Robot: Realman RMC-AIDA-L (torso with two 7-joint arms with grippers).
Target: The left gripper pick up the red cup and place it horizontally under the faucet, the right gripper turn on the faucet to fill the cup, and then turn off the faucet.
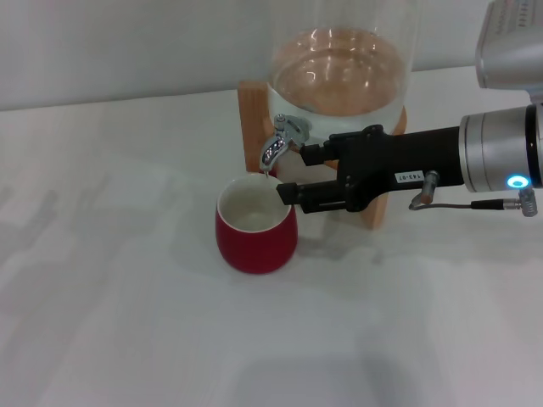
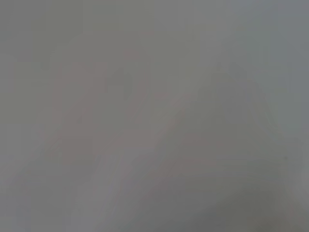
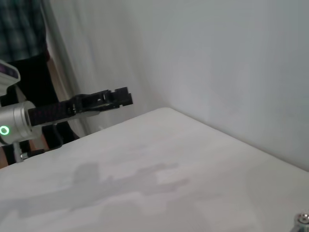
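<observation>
Cup (image 1: pixel 255 240), red, stands upright on the white table (image 1: pixel 102 280) directly under the faucet (image 1: pixel 280 144) of a glass dispenser (image 1: pixel 339 76), so placing looks done. Right gripper (image 1: pixel 299 175) reaches in from the right, fingers parted, holding nothing, just beside the faucet. Left gripper (image 3: pixel 120 99) hangs well away; its fingers are apart. Closing the faucet seems left.

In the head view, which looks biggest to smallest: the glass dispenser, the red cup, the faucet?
1. Glass dispenser, though cut off by the frame's top.
2. Red cup.
3. Faucet, clearly smallest.
</observation>
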